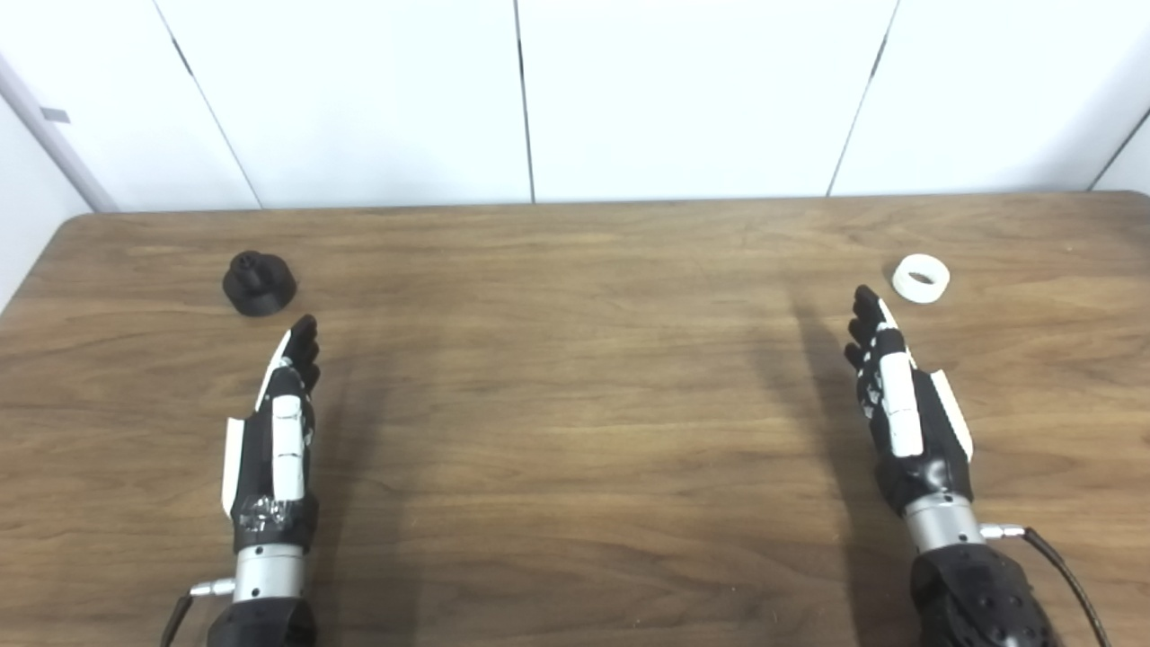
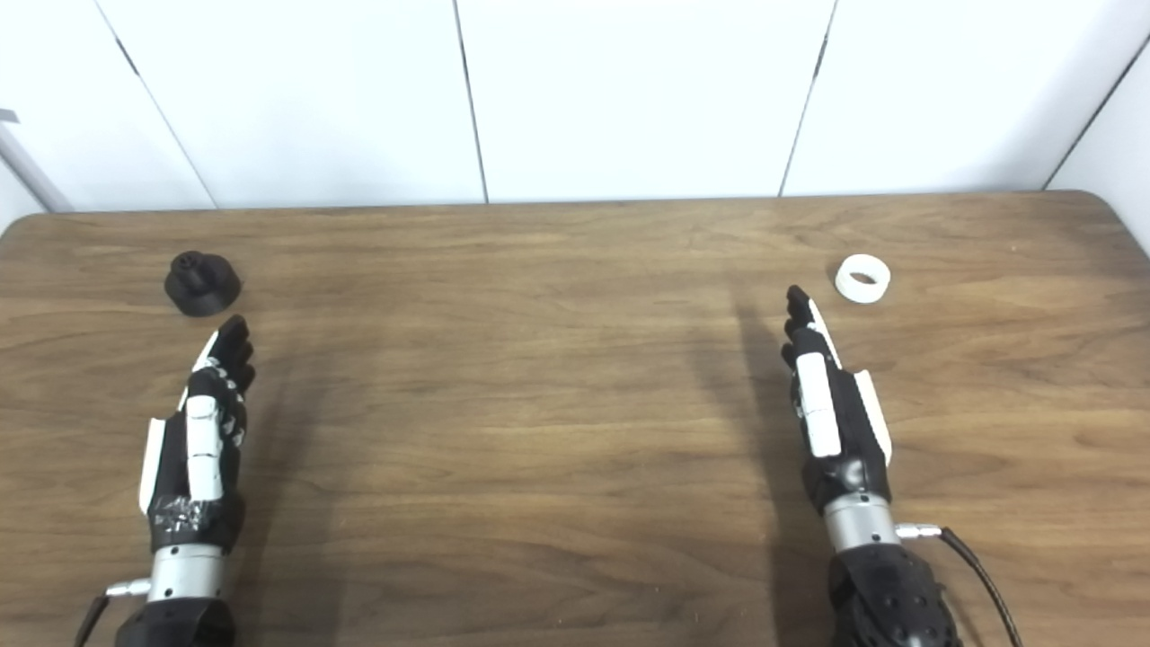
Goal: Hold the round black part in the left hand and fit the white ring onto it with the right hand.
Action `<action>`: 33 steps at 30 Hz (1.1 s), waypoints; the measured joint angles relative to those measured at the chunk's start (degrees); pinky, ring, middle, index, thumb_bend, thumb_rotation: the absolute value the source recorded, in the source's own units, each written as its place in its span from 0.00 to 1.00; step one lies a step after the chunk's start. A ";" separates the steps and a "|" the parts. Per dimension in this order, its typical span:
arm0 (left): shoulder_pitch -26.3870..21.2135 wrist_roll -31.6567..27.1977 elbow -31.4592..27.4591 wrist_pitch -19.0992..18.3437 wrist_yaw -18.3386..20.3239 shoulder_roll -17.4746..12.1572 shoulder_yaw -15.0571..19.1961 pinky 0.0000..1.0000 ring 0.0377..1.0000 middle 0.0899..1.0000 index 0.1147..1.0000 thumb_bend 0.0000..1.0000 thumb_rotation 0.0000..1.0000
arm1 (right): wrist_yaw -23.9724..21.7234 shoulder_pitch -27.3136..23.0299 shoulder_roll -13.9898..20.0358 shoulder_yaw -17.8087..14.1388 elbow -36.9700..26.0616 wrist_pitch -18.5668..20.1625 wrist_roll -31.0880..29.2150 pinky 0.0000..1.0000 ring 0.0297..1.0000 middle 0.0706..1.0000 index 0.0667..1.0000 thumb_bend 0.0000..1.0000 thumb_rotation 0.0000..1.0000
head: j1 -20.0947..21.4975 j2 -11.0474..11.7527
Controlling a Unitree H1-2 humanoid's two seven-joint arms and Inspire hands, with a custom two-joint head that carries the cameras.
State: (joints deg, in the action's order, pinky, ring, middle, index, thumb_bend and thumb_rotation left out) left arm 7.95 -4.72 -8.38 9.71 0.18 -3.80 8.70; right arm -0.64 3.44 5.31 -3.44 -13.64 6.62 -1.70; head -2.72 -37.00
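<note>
So left eye view: black part [image 1: 259, 282] sits on the table [image 1: 575, 431] just past the left hand [image 1: 274, 440], fingers straight, holding nothing. Right eye view: ring [image 2: 862, 278] lies near the right hand [image 2: 831, 409], also empty. Nothing's grabbed yet, so I'd say each hand reaches forward next

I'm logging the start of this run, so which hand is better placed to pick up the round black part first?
Left. The left hand lies open with its fingertips just short of the round black part, on the same side of the table. The right hand is far across, beside the white ring.
</note>
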 measured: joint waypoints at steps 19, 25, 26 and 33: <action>0.01 0.89 0.00 0.02 -0.06 0.02 -0.26 1.00 0.99 0.97 0.93 0.48 0.93 | -0.08 0.19 0.03 -0.03 0.14 -0.01 0.38 1.00 1.00 1.00 0.97 0.57 1.00 | -3.08 1.32; 0.01 2.89 0.00 0.35 -0.72 0.80 -0.79 1.00 0.98 0.96 0.92 0.47 0.90 | -1.36 0.36 1.20 -0.53 0.66 -0.25 -1.21 1.00 1.00 1.00 0.98 0.53 1.00 | -9.13 4.74; 0.01 3.04 0.00 0.38 -0.89 0.95 -0.94 1.00 0.98 0.96 0.93 0.47 0.90 | -1.59 0.43 1.50 -0.66 0.94 -0.41 -1.48 1.00 1.00 1.00 0.99 0.52 1.00 | -9.84 5.36; -0.02 4.91 0.52 2.29 -1.19 1.57 -2.17 1.00 1.00 0.99 0.95 0.49 0.90 | -2.49 0.82 2.08 -0.73 2.28 -2.21 -2.27 1.00 1.00 1.00 1.00 0.46 1.00 | -13.62 9.05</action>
State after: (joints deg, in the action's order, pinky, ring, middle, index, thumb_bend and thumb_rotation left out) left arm 7.93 0.19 -7.87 12.00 -1.02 -2.23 6.53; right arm -3.13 4.26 7.40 -4.17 -11.36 4.41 -3.97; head -16.35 -27.95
